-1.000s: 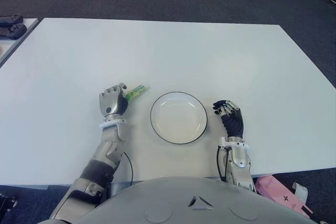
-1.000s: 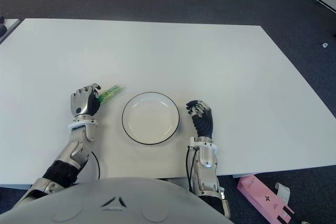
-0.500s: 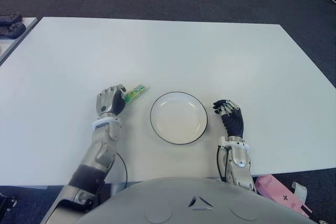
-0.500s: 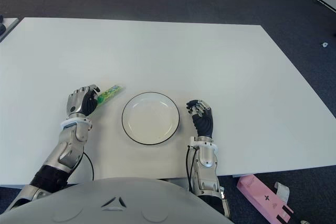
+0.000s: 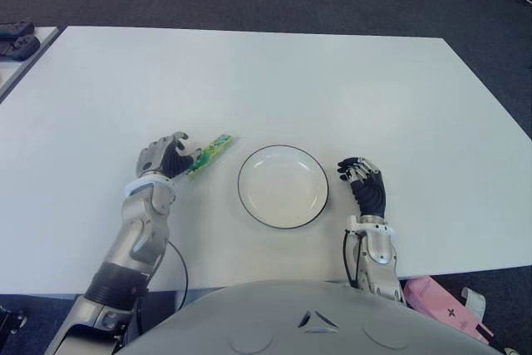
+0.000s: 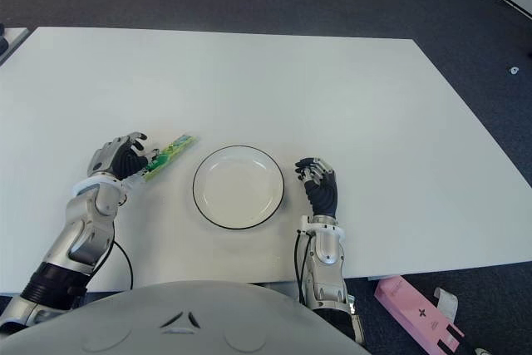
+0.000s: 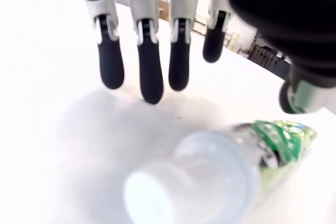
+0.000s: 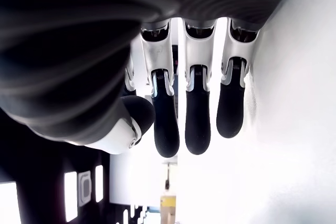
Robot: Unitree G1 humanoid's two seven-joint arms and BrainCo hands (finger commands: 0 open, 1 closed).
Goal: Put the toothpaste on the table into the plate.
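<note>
A: One toothpaste tube (image 5: 209, 154), green, lying flat on the white table (image 5: 274, 81), just left of the plate (image 5: 283, 185). Not in the plate, small gap between them.

B: Which end points where?

A: Crimped green end toward the plate's upper left, white cap end toward the left hand (image 5: 163, 156). Left wrist view shows the cap up close, the tube (image 7: 220, 174) on the table.

B: Left hand holding it?

A: No. Fingers (image 7: 149, 72) are spread and extended, tips above the table beside the tube, nothing between them. Thumb is near the tube's green end; can't tell if it touches.

B: Different from before?

A: Yes. One second ago the left hand was curled, knuckles up, over the cap end. Half a second ago, the same but slid a bit left. Now the fingers have opened, and the wrist and forearm have swung further left. The tube has barely shifted.

B: Right hand?

A: Right hand (image 5: 366, 186) shows just right of the plate, fingers loosely extended, holding nothing. Hasn't moved across the three moments. Plate unmoved too.
</note>
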